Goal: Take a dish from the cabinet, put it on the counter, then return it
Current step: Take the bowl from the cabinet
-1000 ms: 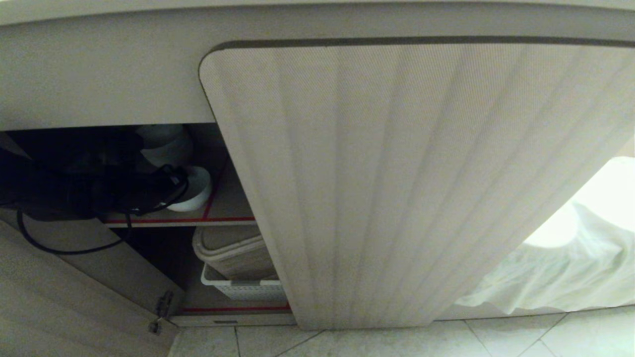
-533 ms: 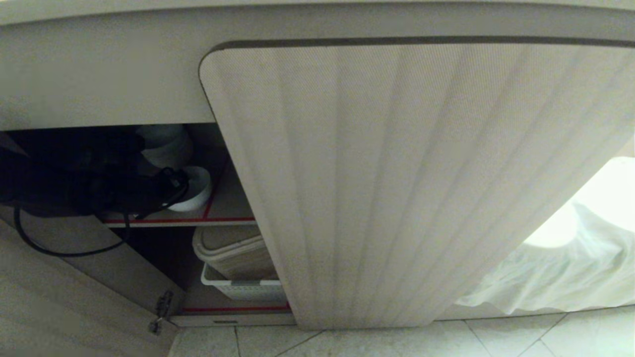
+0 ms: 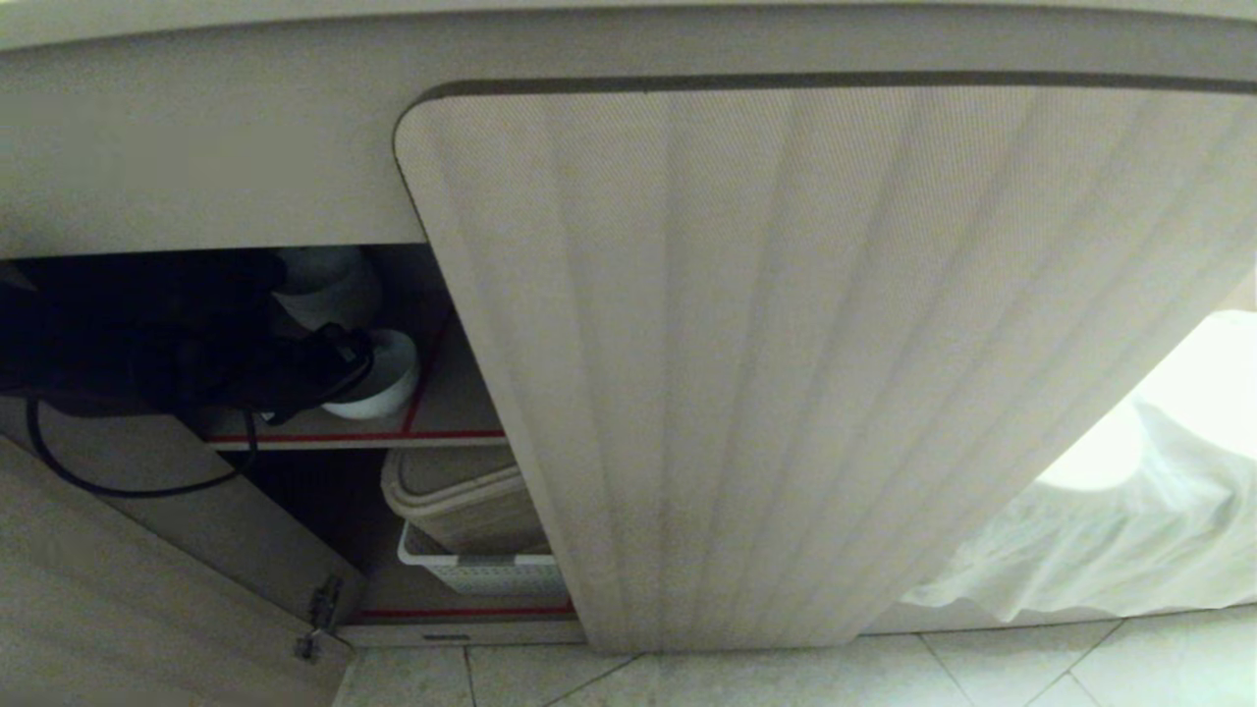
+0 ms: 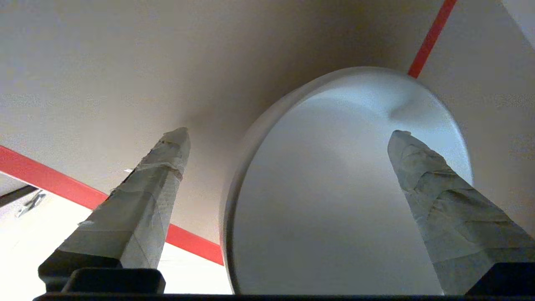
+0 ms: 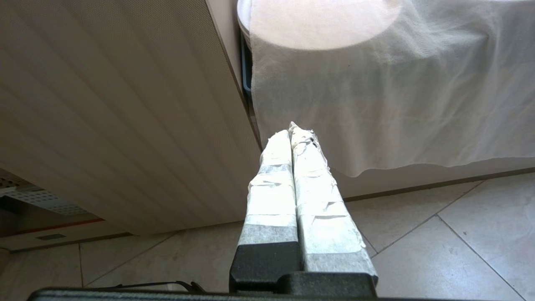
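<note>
- Since a second ago, we are holding our left arm still in the cabinet (image 3: 236, 177); its dark bulk is still covering part of the dish (image 3: 388, 378), and the cable beneath it is hanging much as before.
- We are finding the dish sitting upright on the upper red-edged shelf (image 3: 452, 417), just inside the open left door (image 3: 147, 579) and in front of a paler stack of bowls (image 3: 329, 285) further back.
- We are holding the left gripper (image 4: 288, 138) with its taped fingers (image 4: 163, 167) spread wide, one outside the dish's rim and the other over its hollow, touching nothing that we can make out.
- We are judging that this straddle is meant to pinch the wall of the dish, so the grasp is not yet made.
- We are reaching at a slant from the left, with the wrist tipped about halfway down towards the shelf.
- We are keeping the right gripper (image 5: 292, 133) parked low with its fingers pressed together, empty, pointing past the closed fluted door (image 5: 113, 117) towards a white cloth (image 5: 393, 96) above the tiled floor (image 5: 439, 246).
- We are also seeing a beige bin (image 3: 462, 501) and a white basket (image 3: 481, 571) on the lower shelf.
</note>
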Available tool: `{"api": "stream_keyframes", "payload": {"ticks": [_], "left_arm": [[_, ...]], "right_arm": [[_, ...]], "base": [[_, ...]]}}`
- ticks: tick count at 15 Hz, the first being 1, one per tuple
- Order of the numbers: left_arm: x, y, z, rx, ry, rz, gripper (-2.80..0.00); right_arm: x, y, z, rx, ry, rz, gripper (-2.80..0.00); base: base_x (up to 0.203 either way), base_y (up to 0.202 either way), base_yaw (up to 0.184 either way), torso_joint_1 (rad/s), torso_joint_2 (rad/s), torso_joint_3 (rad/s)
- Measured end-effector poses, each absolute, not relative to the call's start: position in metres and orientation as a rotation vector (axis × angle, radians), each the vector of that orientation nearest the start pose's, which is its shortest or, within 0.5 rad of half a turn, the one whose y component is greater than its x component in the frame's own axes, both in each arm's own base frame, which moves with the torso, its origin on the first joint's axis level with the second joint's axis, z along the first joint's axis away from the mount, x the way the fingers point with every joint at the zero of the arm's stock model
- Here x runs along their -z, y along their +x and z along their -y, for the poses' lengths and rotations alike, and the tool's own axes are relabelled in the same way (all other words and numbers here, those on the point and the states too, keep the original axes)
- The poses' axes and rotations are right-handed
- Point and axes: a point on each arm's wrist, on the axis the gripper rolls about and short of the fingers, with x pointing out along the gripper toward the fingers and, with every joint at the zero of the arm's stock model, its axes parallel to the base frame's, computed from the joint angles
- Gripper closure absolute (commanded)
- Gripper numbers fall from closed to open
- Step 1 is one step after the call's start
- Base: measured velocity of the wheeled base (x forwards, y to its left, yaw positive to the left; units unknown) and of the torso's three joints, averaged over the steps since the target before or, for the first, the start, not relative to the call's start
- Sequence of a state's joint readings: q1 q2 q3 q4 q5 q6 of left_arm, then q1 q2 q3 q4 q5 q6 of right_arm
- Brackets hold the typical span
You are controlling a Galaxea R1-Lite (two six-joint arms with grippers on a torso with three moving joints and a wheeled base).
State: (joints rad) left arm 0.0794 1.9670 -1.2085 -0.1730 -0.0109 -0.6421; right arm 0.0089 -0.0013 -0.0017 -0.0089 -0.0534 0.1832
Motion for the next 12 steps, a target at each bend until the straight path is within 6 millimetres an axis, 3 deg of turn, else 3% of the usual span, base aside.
{"api": "stream_keyframes", "payload": {"ticks": [12], "left_arm": [[-0.1516,0.3790,-0.0305,-0.267,-0.649,-0.584,-2.80]], "right_arm": [[-0.0768,-0.0231,0.0014,0.043,0.183,0.016,0.00]], "base": [[0.000,0.000,0.000,0.000,0.00,0.000]]}}
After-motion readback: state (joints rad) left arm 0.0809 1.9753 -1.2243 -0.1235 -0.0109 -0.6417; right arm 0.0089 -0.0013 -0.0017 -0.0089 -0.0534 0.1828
